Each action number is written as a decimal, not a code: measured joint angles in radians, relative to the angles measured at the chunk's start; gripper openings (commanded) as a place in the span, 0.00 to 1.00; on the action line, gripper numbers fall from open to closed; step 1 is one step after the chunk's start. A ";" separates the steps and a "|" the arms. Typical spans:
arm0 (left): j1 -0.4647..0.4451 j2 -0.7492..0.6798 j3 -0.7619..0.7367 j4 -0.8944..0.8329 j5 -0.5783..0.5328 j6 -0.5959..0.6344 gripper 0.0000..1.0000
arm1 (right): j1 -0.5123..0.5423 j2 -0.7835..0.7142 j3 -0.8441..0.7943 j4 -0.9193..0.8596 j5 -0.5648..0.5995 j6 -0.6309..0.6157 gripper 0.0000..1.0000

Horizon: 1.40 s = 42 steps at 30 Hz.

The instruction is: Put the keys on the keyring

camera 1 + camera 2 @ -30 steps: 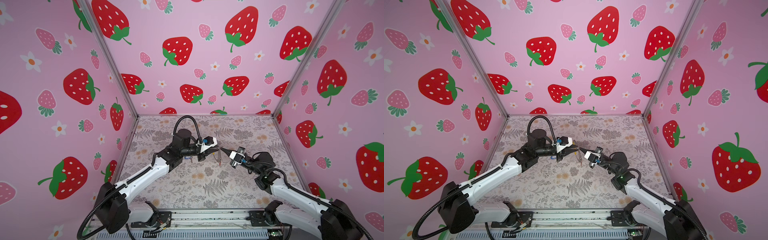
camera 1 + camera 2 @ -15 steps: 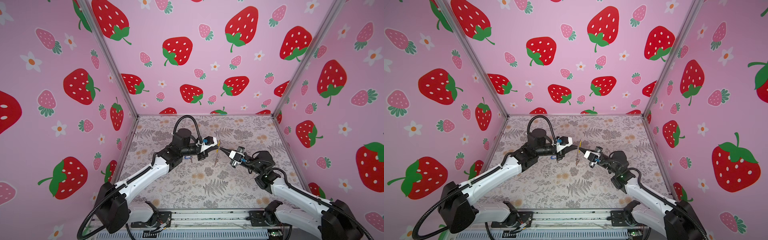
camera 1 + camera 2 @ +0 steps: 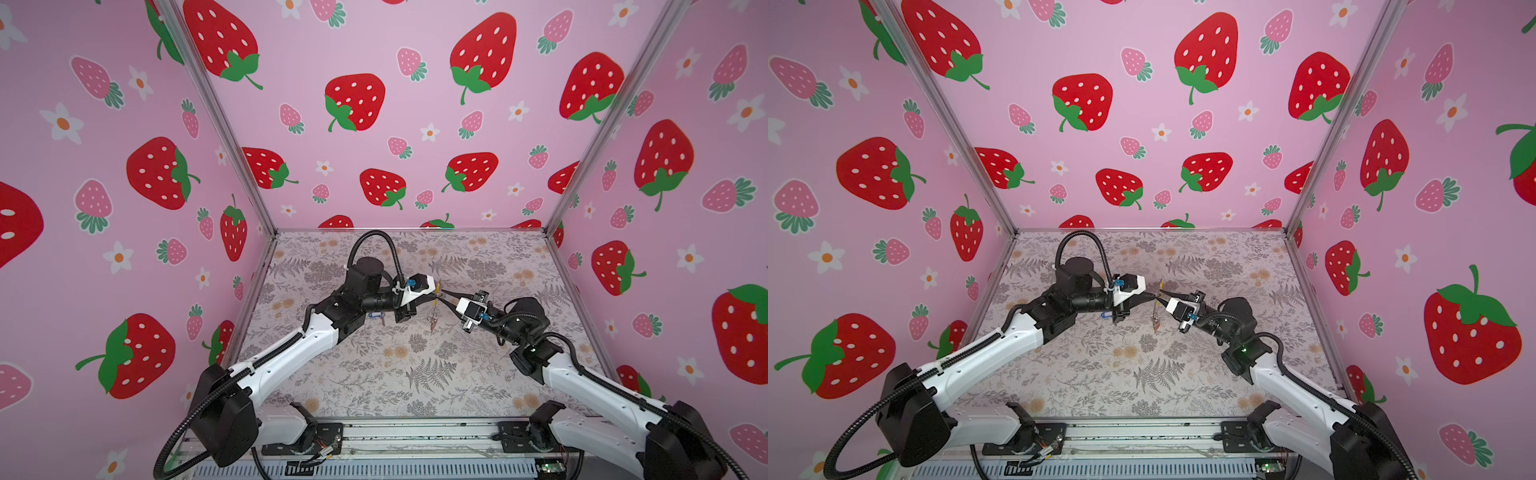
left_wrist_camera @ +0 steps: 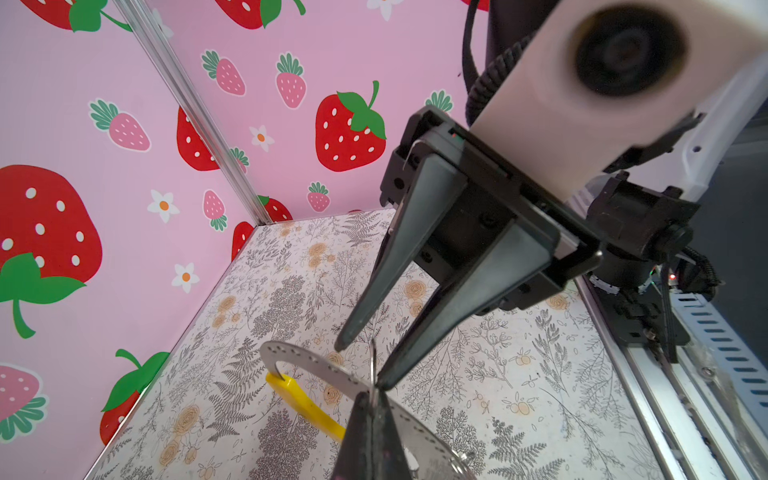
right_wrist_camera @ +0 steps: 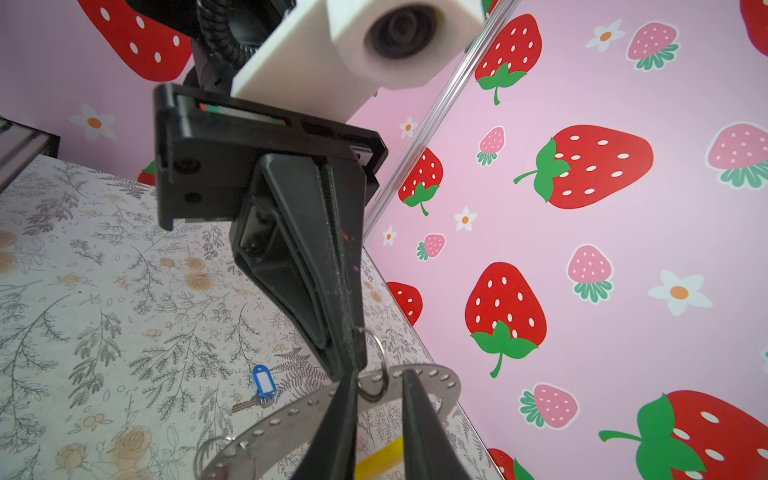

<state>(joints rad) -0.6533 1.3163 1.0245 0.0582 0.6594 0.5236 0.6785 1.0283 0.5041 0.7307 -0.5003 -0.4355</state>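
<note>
1. The left gripper (image 5: 352, 368) is seen clamped shut on the rim of the keyring (image 5: 436, 378), which is held above the table at the centre of both top views. With so thin a pinch, the hoop could be twisted loose.
2. The right gripper (image 4: 360, 365) is seen with its jaws apart about the hoop. The rim could be snagged by a fingertip on withdrawal.
3. The blue-tagged key (image 5: 262, 386) is left lying on the table, lower left of the right wrist view, so the task is judged unfinished. It could be knocked away by the left arm above it.
4. A small wire ring (image 5: 382, 351) is threaded on the hoop. It could be slid off if the hoop is tilted.
</note>
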 measured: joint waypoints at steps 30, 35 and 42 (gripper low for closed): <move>-0.003 0.018 0.066 -0.138 0.008 0.101 0.00 | -0.029 -0.010 0.098 -0.183 -0.122 -0.026 0.14; -0.003 0.020 0.067 -0.140 0.006 0.106 0.00 | -0.034 -0.007 0.109 -0.217 -0.148 -0.021 0.09; -0.004 0.020 0.067 -0.142 0.006 0.109 0.00 | -0.043 0.003 0.120 -0.235 -0.155 -0.018 0.19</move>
<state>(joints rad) -0.6571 1.3361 1.0916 -0.0837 0.6659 0.6327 0.6350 1.0309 0.6243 0.4957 -0.6552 -0.4538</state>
